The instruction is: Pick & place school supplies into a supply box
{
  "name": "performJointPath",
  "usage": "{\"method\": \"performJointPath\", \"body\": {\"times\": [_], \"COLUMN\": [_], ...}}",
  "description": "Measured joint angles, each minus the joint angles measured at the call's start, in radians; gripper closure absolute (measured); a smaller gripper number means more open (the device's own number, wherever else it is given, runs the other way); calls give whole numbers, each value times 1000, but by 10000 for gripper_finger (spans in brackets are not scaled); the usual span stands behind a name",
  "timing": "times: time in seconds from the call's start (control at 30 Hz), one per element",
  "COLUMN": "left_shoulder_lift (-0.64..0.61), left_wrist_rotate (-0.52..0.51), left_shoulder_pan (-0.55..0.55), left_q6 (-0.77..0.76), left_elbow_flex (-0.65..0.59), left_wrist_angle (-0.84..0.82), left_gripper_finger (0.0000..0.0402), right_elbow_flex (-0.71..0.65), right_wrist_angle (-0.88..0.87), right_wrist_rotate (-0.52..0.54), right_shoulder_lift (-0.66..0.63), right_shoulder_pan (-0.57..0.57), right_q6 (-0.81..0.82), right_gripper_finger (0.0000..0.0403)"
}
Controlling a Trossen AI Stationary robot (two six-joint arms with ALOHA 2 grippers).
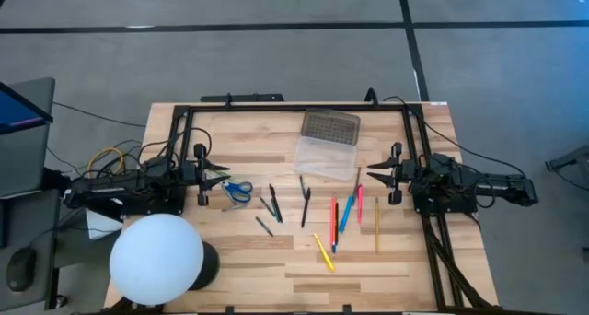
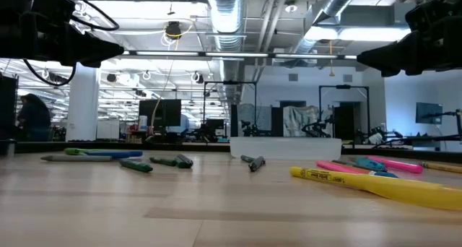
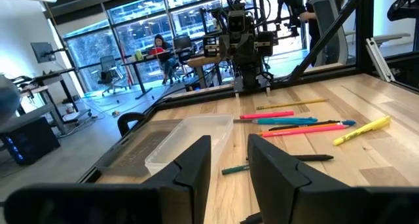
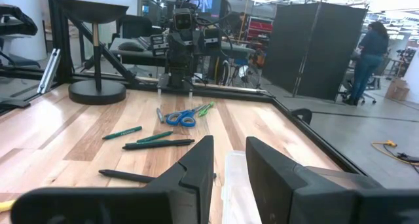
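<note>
The supply box lies open at the far middle of the table: its translucent tray [image 1: 324,157] with the dotted greyish-brown lid [image 1: 329,125] behind it. Blue-handled scissors [image 1: 237,192] lie near my left gripper [image 1: 221,175]. Dark pens [image 1: 273,204] lie in the middle. Pink, red and blue pens [image 1: 345,212], a yellow marker [image 1: 323,251] and a wood-coloured pencil [image 1: 376,225] lie toward the right. My right gripper [image 1: 371,175] hovers right of the tray. Both grippers are open, empty and face each other; the tray shows in the left wrist view [image 3: 186,142].
A white globe lamp [image 1: 156,258] on a dark base stands at the near left corner. A black frame rail [image 1: 294,107] runs along the far edge and both sides. Bare wood lies along the near edge. People show in the room beyond the table.
</note>
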Motion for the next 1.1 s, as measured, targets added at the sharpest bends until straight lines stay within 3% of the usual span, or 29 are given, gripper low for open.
{"method": "performJointPath", "body": {"times": [0.8, 0.97, 1.1], "left_shoulder_lift": [0, 0, 0], "left_wrist_rotate": [0, 2, 2], "left_shoulder_pan": [0, 0, 0], "left_q6": [-163, -233, -237], "left_elbow_flex": [0, 0, 0], "left_wrist_angle": [0, 3, 44], "left_gripper_finger": [305, 305, 305], "right_elbow_flex": [-2, -2, -1], "right_wrist_angle": [77, 113, 115], "right_wrist_rotate": [5, 4, 2], "right_shoulder_lift": [0, 0, 0], "right_shoulder_pan": [2, 2, 2], "right_q6": [4, 177, 156], "right_gripper_finger": [317, 317, 317]}}
